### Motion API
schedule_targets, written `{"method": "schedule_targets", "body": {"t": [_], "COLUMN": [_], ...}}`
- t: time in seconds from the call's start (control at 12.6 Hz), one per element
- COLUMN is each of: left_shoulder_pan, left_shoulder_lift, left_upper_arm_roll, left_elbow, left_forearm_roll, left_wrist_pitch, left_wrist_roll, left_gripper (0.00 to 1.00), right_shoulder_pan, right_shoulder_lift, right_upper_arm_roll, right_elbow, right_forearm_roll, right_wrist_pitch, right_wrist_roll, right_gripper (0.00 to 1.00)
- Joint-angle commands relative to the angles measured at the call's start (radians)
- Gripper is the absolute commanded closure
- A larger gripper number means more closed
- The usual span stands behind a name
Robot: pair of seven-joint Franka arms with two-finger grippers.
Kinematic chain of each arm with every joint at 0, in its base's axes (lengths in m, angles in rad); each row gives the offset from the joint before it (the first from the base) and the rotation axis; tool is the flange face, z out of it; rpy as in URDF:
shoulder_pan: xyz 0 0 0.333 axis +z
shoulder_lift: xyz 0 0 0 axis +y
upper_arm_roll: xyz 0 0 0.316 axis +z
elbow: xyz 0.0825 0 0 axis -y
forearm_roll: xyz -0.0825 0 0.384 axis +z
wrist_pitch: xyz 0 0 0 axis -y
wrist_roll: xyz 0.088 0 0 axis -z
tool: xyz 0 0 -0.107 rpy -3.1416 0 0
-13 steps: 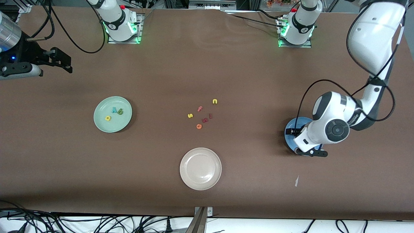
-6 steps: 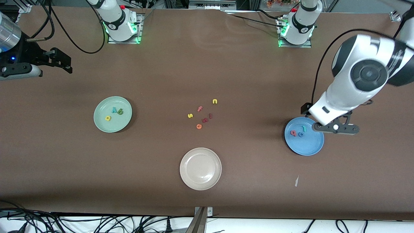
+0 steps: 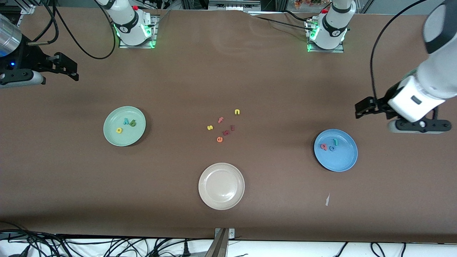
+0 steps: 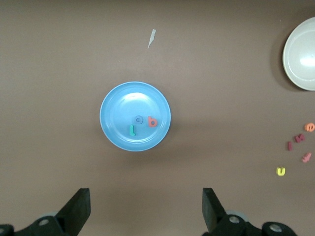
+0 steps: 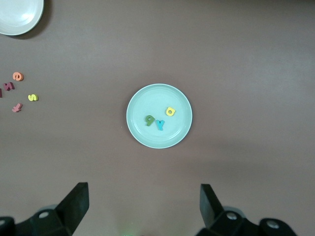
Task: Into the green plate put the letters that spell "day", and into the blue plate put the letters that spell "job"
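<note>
The green plate [image 3: 111, 135] [image 5: 142, 101] holds the dark green d [image 3: 132, 123] [image 5: 149, 119], the yellow a [image 3: 119, 130] [image 5: 170, 111] and the teal y [image 3: 126, 121] [image 5: 160, 124]. On the blue plate [image 3: 342, 160] [image 4: 118, 103] lie the teal j [image 3: 335, 142] [image 4: 132, 130], the blue o [image 3: 332, 148] [image 4: 139, 119] and the red-pink b [image 3: 324, 146] [image 4: 152, 122]. My left gripper [image 3: 419, 126] [image 4: 146, 199] hangs open and empty, high over bare table beside the blue plate. My right gripper [image 3: 19, 78] [image 5: 142, 194] waits open and empty, high at the right arm's end of the table.
Loose letters lie mid-table: a yellow n [image 3: 237, 112], a pink f [image 3: 221, 120], a yellow s [image 3: 210, 127], an orange e [image 3: 219, 139] and two dark red ones [image 3: 228, 130]. A beige plate [image 3: 221, 186] sits nearer the camera. A white scrap [image 3: 327, 200] lies near the blue plate.
My left arm has risen off the blue plate and drawn back toward its own end of the table, uncovering the j, o and b. The right arm stayed put.
</note>
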Motion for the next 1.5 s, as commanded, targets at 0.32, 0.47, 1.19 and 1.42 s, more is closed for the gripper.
{"method": "schedule_targets", "body": {"t": [0.32, 0.47, 1.19, 1.42], "left_shoulder_pan": [-0.277, -0.277, -0.254, -0.258], "left_shoulder_lift": [-0.192, -0.276, -0.29, -0.281], "left_upper_arm_roll": [0.365, 0.365, 0.366, 0.361], "left_elbow": [-0.205, -0.331, -0.329, -0.322], "left_forearm_roll": [-0.13, -0.13, -0.081, -0.081], "left_wrist_pitch": [0.097, 0.167, 0.109, 0.109], "left_wrist_roll": [0.087, 0.07, 0.069, 0.067], "left_gripper": [0.0, 0.0, 0.0, 0.0], "right_shoulder_pan": [0.001, 0.003, 0.004, 0.006], "right_shoulder_lift": [0.008, 0.008, 0.006, 0.006], "right_upper_arm_roll": [0.009, 0.011, 0.011, 0.011], "right_elbow": [0.035, 0.035, 0.036, 0.036], "right_forearm_roll": [0.003, 0.003, 0.003, 0.003], "right_wrist_pitch": [-0.028, -0.028, -0.028, -0.028], "right_wrist_roll": [0.009, 0.011, 0.014, 0.012], "right_gripper": [0.0, 0.0, 0.0, 0.0]}}
